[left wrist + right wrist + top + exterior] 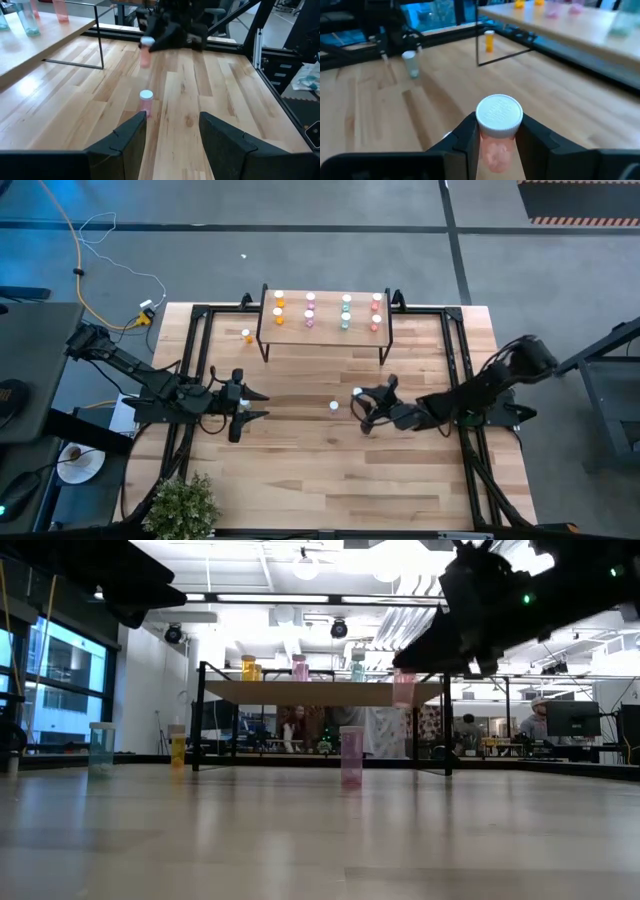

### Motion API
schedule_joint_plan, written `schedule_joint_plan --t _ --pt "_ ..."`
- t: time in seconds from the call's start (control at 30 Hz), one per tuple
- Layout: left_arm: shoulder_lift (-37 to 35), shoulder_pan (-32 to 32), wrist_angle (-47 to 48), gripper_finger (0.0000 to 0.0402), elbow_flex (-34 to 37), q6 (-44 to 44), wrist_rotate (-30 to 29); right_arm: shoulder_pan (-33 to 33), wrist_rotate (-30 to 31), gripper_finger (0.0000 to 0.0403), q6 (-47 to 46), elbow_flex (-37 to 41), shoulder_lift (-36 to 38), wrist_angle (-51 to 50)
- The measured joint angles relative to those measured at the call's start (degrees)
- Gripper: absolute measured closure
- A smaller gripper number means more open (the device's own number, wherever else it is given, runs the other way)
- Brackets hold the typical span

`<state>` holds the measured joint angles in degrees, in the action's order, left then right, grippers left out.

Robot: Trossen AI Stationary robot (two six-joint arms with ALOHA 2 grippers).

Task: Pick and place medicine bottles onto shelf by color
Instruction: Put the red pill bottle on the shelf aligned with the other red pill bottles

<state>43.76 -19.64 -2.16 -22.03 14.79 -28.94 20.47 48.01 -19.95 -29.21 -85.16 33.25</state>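
At the table's left side, the left pincer [262, 406] hangs well above the wood with its fingers spread and nothing between them, pointing toward the middle. Behind it, just outside the shelf's left leg, an orange bottle [247, 335] stands alone on the table, and a teal-green bottle [410, 63] stands close by the left arm.

Along the back edge, the shelf [325, 332] already carries most of the load: bottles stand on it in four columns, orange at the left, then pink, then teal-green, then red or pink at the right end, two or three to a column as far as the overhead view shows.

Near the middle of the table a loose pink bottle [334, 407] stands upright, apart from both arms.

Just right of it, the right pincer [362, 408] is closed on a held pink bottle [498, 131], its fingers pressed to the bottle's sides just under the white cap. In the low view that bottle hangs clear of the table, out in front of the shelf.

By my reading, the sorting is well past halfway: the bottle in hand has yet to be set on the shelf, and the three on the table remain.
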Motion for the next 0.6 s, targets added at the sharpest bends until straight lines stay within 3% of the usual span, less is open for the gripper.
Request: schedule_joint_plan --t 0.3,0.6 --pt "0.0 0.0 0.0 0.0229 0.0 0.0 0.0 -5.4 -0.2 0.0306 2.3 0.0 15.2 -13.2" --pt "0.0 0.0 -0.2 0.0229 0.0 0.0 0.0 -12.8 -4.1 0.0306 14.2 0.0 26.1 -13.7"
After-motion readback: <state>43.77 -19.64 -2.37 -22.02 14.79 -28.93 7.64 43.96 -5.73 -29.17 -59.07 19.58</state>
